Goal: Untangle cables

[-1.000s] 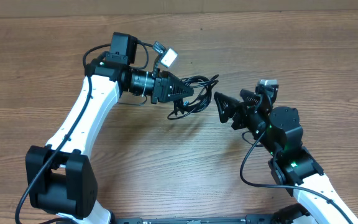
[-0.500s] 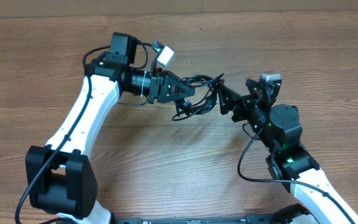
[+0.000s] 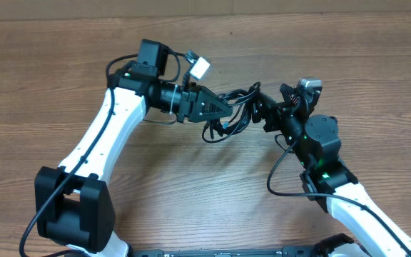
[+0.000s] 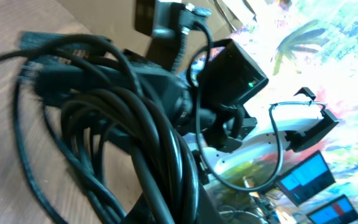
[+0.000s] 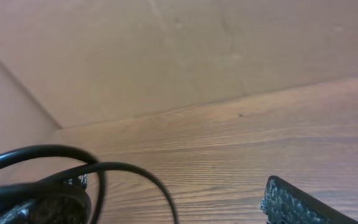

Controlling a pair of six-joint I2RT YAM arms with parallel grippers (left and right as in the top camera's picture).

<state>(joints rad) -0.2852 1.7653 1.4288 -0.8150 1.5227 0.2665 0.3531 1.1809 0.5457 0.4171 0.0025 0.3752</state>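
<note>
The cables (image 3: 235, 108) are a small bundle of thin black cords lifted off the wooden table (image 3: 191, 185) near its middle. My left gripper (image 3: 222, 108) is shut on the bundle's left side. Up close the cables (image 4: 135, 124) fill the left wrist view, running down into the left gripper (image 4: 179, 213). My right gripper (image 3: 258, 105) is open at the bundle's right edge. In the right wrist view two strands of the cables (image 5: 129, 166) loop beside the left finger, and the right finger pad (image 5: 297, 202) stands well apart from them.
The right arm's dark wrist (image 4: 229, 68) looms just behind the bundle in the left wrist view. A cardboard wall (image 5: 197, 56) rises at the table's far edge. Bare wood (image 3: 34, 78) lies around both arms.
My right gripper has moved slightly toward the table's far side, its fingers still at the bundle's right edge. My left gripper has shifted slightly right with the cables still in it.
</note>
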